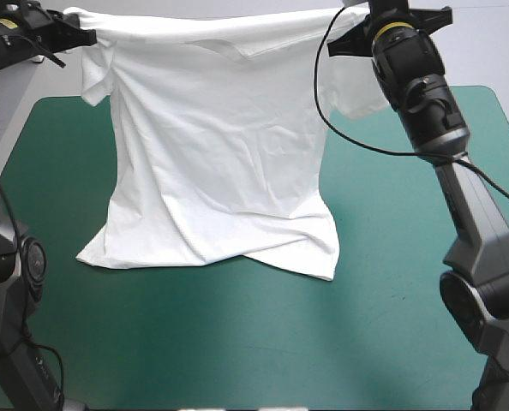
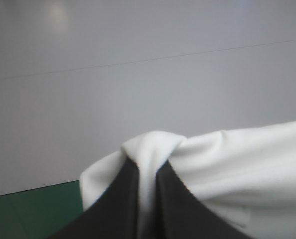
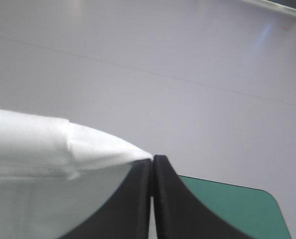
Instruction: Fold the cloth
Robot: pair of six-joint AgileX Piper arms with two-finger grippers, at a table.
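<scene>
You have 2 arms raised near the table's far edge, 1 at each side, with the T-shirt (image 1: 220, 154) stretched between them. Your left gripper (image 2: 148, 172) pinches the shirt's top corner on its side. Its 2 black fingers are all but closed, with a fold of white cloth bunched between them. Your right gripper (image 3: 153, 160) clamps the opposite top corner, fingers pressed together on a thin point of fabric. The shirt hangs as a sheet from that top edge, and its lower hem lies on the teal-green table (image 1: 237, 342), spread toward you. 1 sleeve droops below each gripper. In the high view you cannot make out the fingertips themselves. Each wrist view cuts off all but 1 corner of the shirt.
</scene>
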